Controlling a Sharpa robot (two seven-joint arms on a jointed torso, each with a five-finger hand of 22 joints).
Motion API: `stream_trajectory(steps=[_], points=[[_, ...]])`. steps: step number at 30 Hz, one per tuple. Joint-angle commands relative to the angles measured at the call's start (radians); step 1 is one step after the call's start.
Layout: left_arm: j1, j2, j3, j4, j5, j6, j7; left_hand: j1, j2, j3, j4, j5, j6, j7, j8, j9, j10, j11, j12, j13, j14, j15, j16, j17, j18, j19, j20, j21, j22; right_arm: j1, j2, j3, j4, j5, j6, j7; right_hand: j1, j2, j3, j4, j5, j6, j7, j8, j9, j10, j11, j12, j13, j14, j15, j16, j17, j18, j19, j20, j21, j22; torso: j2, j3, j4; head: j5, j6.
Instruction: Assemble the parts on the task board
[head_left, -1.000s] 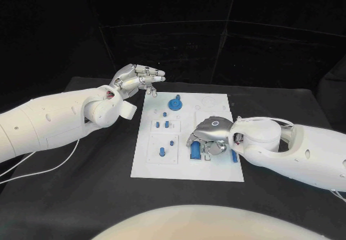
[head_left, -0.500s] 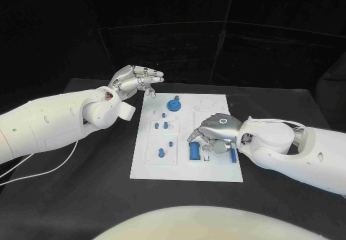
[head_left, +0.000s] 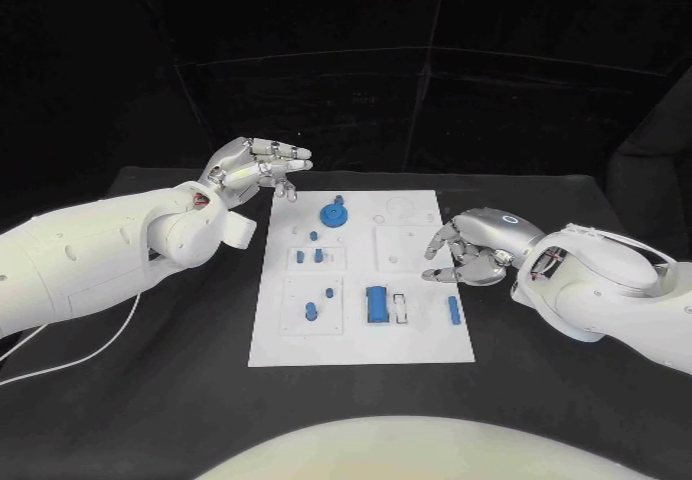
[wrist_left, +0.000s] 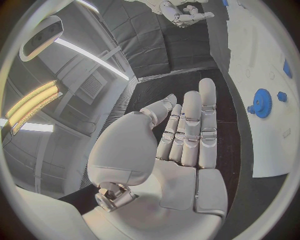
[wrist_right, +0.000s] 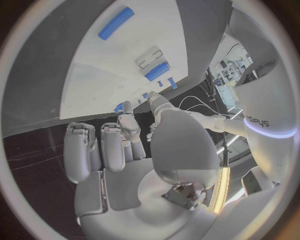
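Spreading across the black tabletop (head_left: 130, 400), the white task board (head_left: 433, 345) lies flat between the two arms. The left hand (head_left: 260, 165) hovers off the board's far left corner, fingers (wrist_left: 187, 130) extended and held together, grasping nothing. The right hand (head_left: 473, 248) sits at the board's right edge with its fingers curled inward; nothing seems to be in them, though the palm side is turned away in the head view.

On the board, the blue gear (head_left: 335, 214) stands near the far end. The largest loose part, a blue block (head_left: 376, 303), lies near the near end beside a white slot, and a slim blue bar (head_left: 453, 310) lies just right of it. Smaller blue pegs (head_left: 309, 256) sit in the left compartments.

These parts look like rigid, light plastic, likely smooth and a little slippery. The block is best pinched across its long sides; the slim bar needs a fingertip pinch at mid-length, or it may skid on the board.
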Motion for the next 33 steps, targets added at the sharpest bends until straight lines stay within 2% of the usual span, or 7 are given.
stream_trajectory(steps=[1, 3, 7, 13, 18, 20, 33], points=[[0.001, 0.0, 0.001, 0.005, 0.004, 0.006, 0.004, 0.004, -0.003, -0.004, -0.001, 0.002, -0.008, 0.001, 0.001, -0.001, -0.007, -0.003, 0.007, -0.001, -0.007, -0.001, -0.002, -0.002, 0.013, -0.006, -0.001, -0.005, -0.002, -0.002, -0.029, -0.001, 0.014, 0.108, 0.01, -0.194, -0.041, 0.002, -0.073, 0.077, 0.042, 0.011, -0.009, 0.04, 0.012, 0.019, -0.008, 0.003, 0.003, 0.062, -0.012, -0.004, 0.053, -0.01, 0.056, 0.003, 0.0, 0.196, 0.001, -0.0007, -0.0059, -0.018, 0.005], [0.001, -0.001, 0.001, 0.006, 0.004, 0.005, 0.004, 0.004, -0.003, -0.004, -0.001, 0.002, -0.008, 0.001, 0.001, -0.001, -0.007, -0.003, 0.007, -0.001, -0.007, -0.001, -0.002, -0.002, 0.013, -0.006, -0.001, -0.005, -0.002, -0.007, -0.044, -0.001, 0.019, 0.115, 0.015, -0.227, -0.013, 0.015, -0.128, 0.122, 0.028, 0.006, -0.018, 0.079, 0.024, 0.031, -0.013, 0.004, 0.008, 0.063, -0.014, -0.002, 0.056, -0.011, 0.059, -0.006, 0.003, 0.2, 0.001, 0.0, -0.0037, -0.028, 0.004], [0.001, -0.005, 0.001, 0.008, 0.004, 0.001, 0.005, 0.004, -0.003, -0.004, -0.001, 0.002, -0.008, 0.001, 0.001, -0.001, -0.007, -0.003, 0.007, -0.001, -0.007, -0.001, -0.002, -0.002, 0.013, -0.006, -0.001, -0.005, -0.002, -0.022, -0.062, -0.003, 0.022, 0.122, 0.014, -0.314, -0.002, 0.015, -0.168, 0.133, 0.011, 0.001, -0.02, 0.104, 0.034, 0.036, -0.015, 0.006, 0.012, 0.064, -0.017, -0.001, 0.059, -0.012, 0.062, -0.006, 0.006, 0.204, -0.002, -0.0021, -0.0108, -0.035, 0.004], [0.001, -0.005, 0.001, 0.013, 0.004, -0.017, 0.022, 0.013, 0.0, -0.001, -0.008, 0.003, -0.008, 0.0, 0.004, 0.0, -0.007, -0.003, 0.013, 0.0, -0.008, -0.002, 0.0, -0.003, 0.014, -0.005, -0.001, -0.005, -0.002, -0.041, -0.079, -0.009, 0.034, 0.11, 0.03, -0.398, -0.011, 0.028, -0.264, 0.135, 0.012, -0.011, -0.029, 0.176, 0.069, 0.035, -0.023, -0.001, 0.011, 0.065, -0.024, -0.001, 0.06, -0.013, 0.064, -0.012, 0.008, 0.206, -0.003, -0.0015, -0.0078, -0.043, 0.003], [0.001, -0.006, 0.001, 0.013, 0.004, -0.023, 0.027, 0.014, 0.001, -0.001, -0.009, 0.002, -0.008, 0.0, 0.005, 0.0, -0.007, -0.004, 0.013, 0.0, -0.008, -0.003, 0.001, -0.003, 0.014, -0.005, -0.002, -0.005, -0.002, -0.048, -0.075, -0.042, 0.041, 0.104, 0.044, -0.415, 0.015, 0.044, -0.278, 0.132, 0.031, -0.023, -0.032, 0.204, 0.084, 0.037, -0.025, 0.0, 0.015, 0.066, -0.026, 0.001, 0.064, -0.014, 0.065, -0.014, 0.01, 0.208, -0.003, -0.0015, -0.0099, -0.042, 0.003], [0.001, -0.007, 0.001, 0.013, 0.004, -0.025, 0.027, 0.015, 0.001, -0.001, -0.009, 0.002, -0.008, 0.0, 0.005, 0.0, -0.007, -0.004, 0.014, 0.0, -0.007, -0.003, 0.001, -0.003, 0.014, -0.005, -0.002, -0.004, -0.002, -0.056, -0.069, -0.051, 0.042, 0.098, 0.054, -0.416, 0.048, 0.054, -0.279, 0.13, 0.103, -0.028, -0.033, 0.22, 0.092, 0.038, -0.026, 0.003, 0.02, 0.066, -0.027, 0.002, 0.066, -0.014, 0.066, -0.015, 0.01, 0.209, -0.003, -0.0011, -0.0112, -0.04, 0.001], [0.001, -0.01, 0.0, 0.008, 0.004, -0.023, 0.027, 0.016, 0.001, -0.001, -0.009, 0.002, -0.008, 0.0, 0.006, 0.0, -0.007, -0.004, 0.014, 0.0, -0.007, -0.003, 0.001, -0.003, 0.014, -0.005, -0.002, -0.004, -0.002, -0.08, -0.048, -0.062, 0.05, 0.038, -0.015, -0.396, 0.08, 0.06, -0.298, 0.132, 0.109, -0.036, -0.036, 0.249, 0.107, 0.043, -0.028, 0.013, 0.033, 0.068, -0.028, 0.006, 0.073, -0.016, 0.069, -0.015, 0.014, 0.214, -0.003, -0.0016, -0.0115, -0.04, 0.002]])
